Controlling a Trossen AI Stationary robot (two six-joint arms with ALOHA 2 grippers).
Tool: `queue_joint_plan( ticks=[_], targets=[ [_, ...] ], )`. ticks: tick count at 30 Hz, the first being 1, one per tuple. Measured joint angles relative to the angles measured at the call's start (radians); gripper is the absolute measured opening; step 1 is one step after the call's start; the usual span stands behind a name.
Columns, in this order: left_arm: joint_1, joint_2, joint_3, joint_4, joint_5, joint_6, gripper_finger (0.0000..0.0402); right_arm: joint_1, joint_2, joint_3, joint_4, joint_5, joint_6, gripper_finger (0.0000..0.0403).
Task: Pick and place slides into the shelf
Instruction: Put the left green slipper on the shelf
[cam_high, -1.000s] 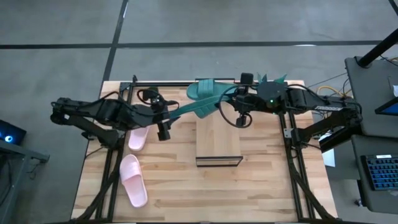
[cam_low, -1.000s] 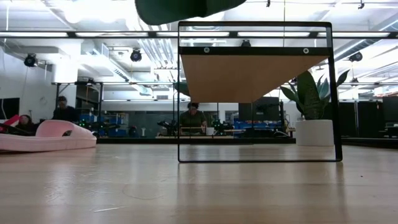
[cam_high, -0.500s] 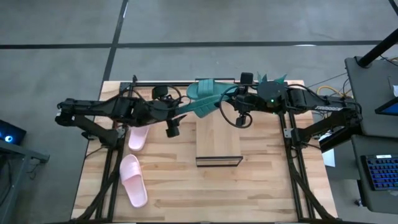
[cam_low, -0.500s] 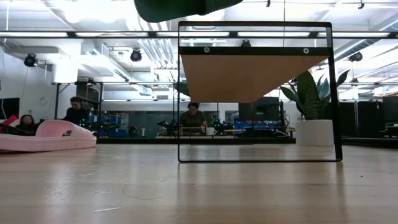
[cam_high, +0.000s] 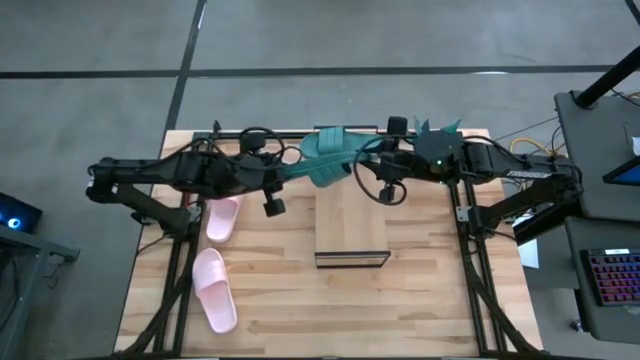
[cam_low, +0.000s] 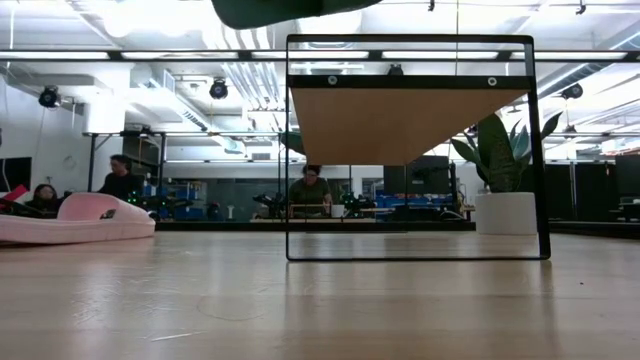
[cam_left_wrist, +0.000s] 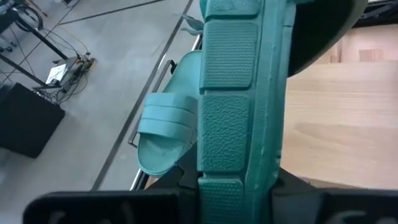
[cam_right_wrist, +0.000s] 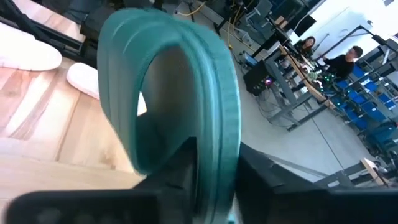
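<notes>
A teal slide (cam_high: 320, 170) hangs between my two grippers, over the table's far middle. Its dark underside (cam_low: 290, 10) shows at the top of the low view. My left gripper (cam_high: 288, 176) is shut on its end away from the strap, and my right gripper (cam_high: 352, 165) is shut on its end by the strap. A second teal slide (cam_high: 335, 140) lies at the table's far edge. Two pink slides (cam_high: 222, 215) (cam_high: 213, 290) lie flat on the table's left part. The shelf (cam_high: 350, 220) stands in the middle, the second teal slide on its plank's far end. My left gripper pinches the teal slide's sole (cam_left_wrist: 236, 186) between its two fingers, at the end away from the strap. It comes level from the table's left, with the slide running on away from it. The slide is lifted clear of table and shelf. My right gripper has the end of the slide's sole by the wide strap (cam_right_wrist: 217, 162) between its fingers. It comes level from the table's right. The strap arches up in front of the fingers.
Black frame rails (cam_high: 470, 250) run along both sides of the table. Bare wood lies in front of the shelf and to its right. People sit at desks in the room behind the table.
My left gripper has gone toward the table's right and far edge, up to the free end of the teal slide, which now sits between its fingers. The slide has stayed in the air, shifting only slightly.
</notes>
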Motion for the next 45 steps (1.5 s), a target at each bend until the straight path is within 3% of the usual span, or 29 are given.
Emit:
queue_joint_plan(
  ticks=[5,9,19,27,36,41,45],
  targets=[
    [0.0,-0.047,-0.005,0.005,-0.012,-0.026,0.0042,0.004,-0.035,0.0,-0.012,0.098,0.0,0.0137],
    [0.0,-0.108,-0.054,0.081,-0.096,-0.077,0.0042,0.012,-0.075,0.0,-0.032,0.136,0.004,0.0152],
    [0.016,-0.228,-0.393,0.824,-0.134,0.026,0.0042,0.111,-0.056,-0.006,0.127,0.139,-0.176,0.0131],
    [0.026,-0.205,-0.576,1.347,-0.098,0.122,0.0042,0.17,0.012,-0.02,0.381,0.241,-0.522,0.0118],
    [0.032,-0.154,-0.584,1.427,-0.056,0.126,0.0042,0.17,0.148,-0.02,0.656,0.248,-0.863,0.0112],
    [0.035,-0.144,-0.583,1.45,-0.056,0.125,0.0042,0.17,0.2,-0.02,0.785,0.302,-1.024,0.0112],
    [0.051,-0.152,-0.584,1.447,-0.054,0.063,0.0042,0.17,0.227,-0.02,0.862,0.303,-1.127,0.0122]
  ],
)
